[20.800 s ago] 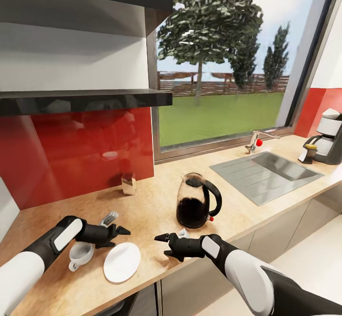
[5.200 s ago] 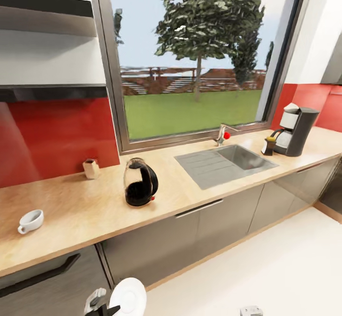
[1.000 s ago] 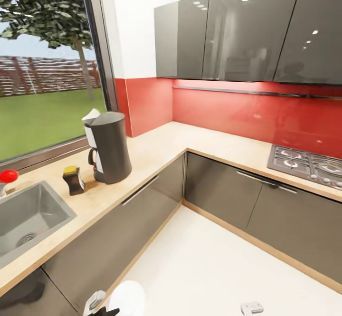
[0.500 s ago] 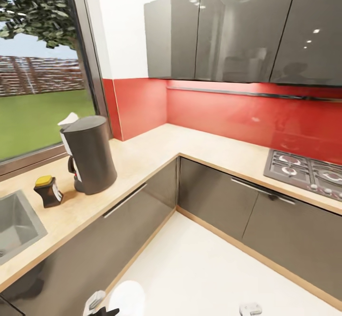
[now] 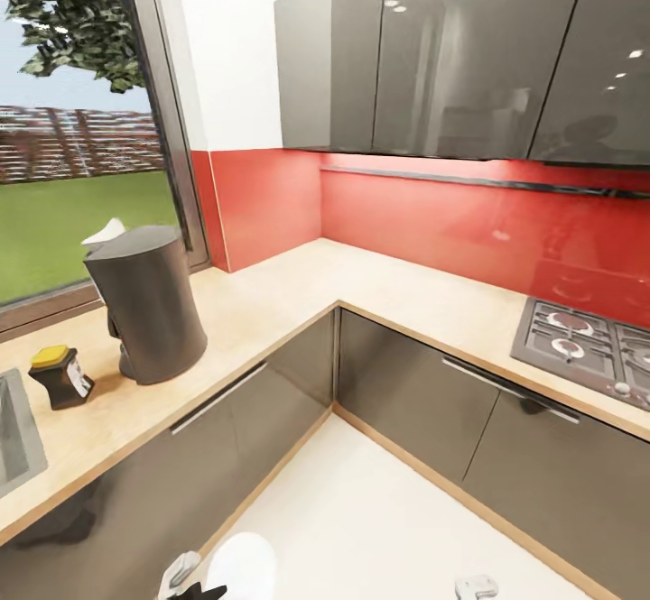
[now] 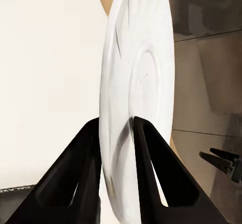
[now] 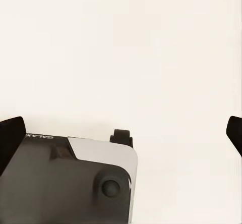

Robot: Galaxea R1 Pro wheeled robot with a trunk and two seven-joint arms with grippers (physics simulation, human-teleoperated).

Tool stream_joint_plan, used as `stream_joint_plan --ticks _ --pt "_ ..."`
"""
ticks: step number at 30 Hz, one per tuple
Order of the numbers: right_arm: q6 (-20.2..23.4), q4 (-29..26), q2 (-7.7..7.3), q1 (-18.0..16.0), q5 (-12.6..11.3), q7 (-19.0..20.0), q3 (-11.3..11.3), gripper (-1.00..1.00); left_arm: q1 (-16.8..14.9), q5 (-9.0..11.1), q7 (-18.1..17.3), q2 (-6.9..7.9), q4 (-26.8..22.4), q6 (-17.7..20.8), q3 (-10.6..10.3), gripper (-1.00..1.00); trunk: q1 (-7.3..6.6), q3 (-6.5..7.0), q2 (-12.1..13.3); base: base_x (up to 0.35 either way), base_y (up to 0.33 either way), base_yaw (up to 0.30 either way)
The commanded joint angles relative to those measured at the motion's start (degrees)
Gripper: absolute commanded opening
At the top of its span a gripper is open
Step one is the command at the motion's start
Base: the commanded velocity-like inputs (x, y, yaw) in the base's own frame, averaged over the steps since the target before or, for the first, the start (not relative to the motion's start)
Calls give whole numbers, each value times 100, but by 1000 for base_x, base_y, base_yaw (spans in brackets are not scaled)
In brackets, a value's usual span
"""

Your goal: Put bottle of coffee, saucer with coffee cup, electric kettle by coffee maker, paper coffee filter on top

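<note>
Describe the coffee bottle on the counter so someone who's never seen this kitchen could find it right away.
Start at the big window and look down to the wooden counter below it. Left of the tall dark grey coffee maker stands the coffee bottle, small, dark and squat, the one thing there with a yellow cap.

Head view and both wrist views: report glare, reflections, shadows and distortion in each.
Head view: ceiling lights and a dim room reflection glare on the glossy cabinets; the backsplash shines too; straight edges lean as under a wide lens; soft shadow beside the coffee maker. Left wrist view: the saucer, seen edge-on, carries soft shading between the fingers. Right wrist view: flat, pale floor, no glare.
</note>
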Motion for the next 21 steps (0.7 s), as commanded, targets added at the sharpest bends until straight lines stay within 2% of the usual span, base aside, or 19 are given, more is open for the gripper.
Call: stream_joint_plan --ticks 1,15,21 --pt "33 -13 -1 -2 59 26 -49 100 -5 53 -3 4 -3 49 -23 -100 6 -12 -12 236 -251 2" --pt "41 -13 7 1 63 35 -49 100 -4 46 -3 -4 -3 49 -23 -100 6 -12 -12 236 -251 4" --pt "60 -5 127 49 70 72 -49 100 -3 49 -2 -5 0 48 -23 -100 6 -12 -12 216 -221 204"
